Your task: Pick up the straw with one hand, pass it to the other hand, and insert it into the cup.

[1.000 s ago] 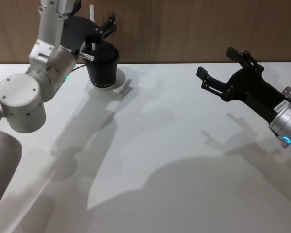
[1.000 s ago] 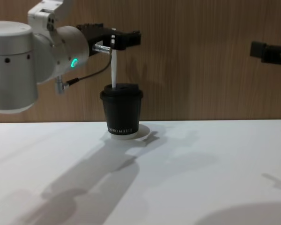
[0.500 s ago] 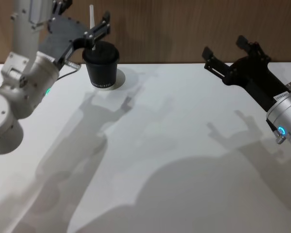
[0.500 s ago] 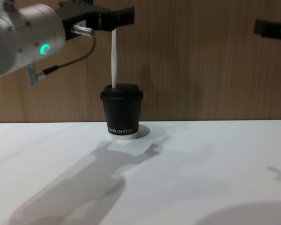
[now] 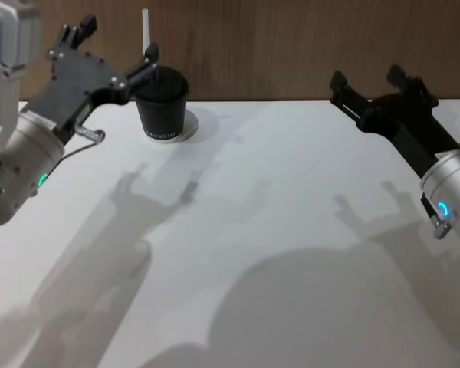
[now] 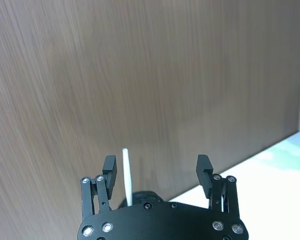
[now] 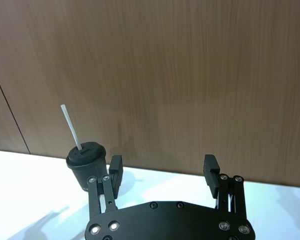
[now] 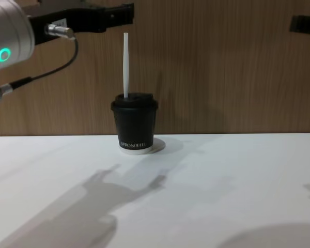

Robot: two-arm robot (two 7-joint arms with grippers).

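Observation:
The black lidded cup [image 5: 162,107] [image 8: 135,124] [image 7: 86,170] stands left of the table's centre, close to the wooden wall. The white straw [image 5: 146,29] [image 8: 126,64] [image 7: 70,126] [image 6: 126,175] stands upright in its lid, touched by neither gripper. My left gripper [image 5: 113,47] [image 6: 157,167] [image 8: 121,13] hangs open, up beside the straw's top and to the cup's left, holding nothing. Far to the right, my right gripper [image 5: 366,80] [image 7: 162,167] [image 8: 305,23] hovers open and empty above the table.
The white table [image 5: 276,230] stretches out in front of the cup, crossed by the arms' shadows. A brown wooden wall [image 8: 222,67] rises right behind the cup. A thin black cable [image 8: 51,70] loops under the left arm.
The left gripper has opened, let go of the straw and drawn up and back to the left. The straw stays standing in the cup. The right gripper has lifted slightly.

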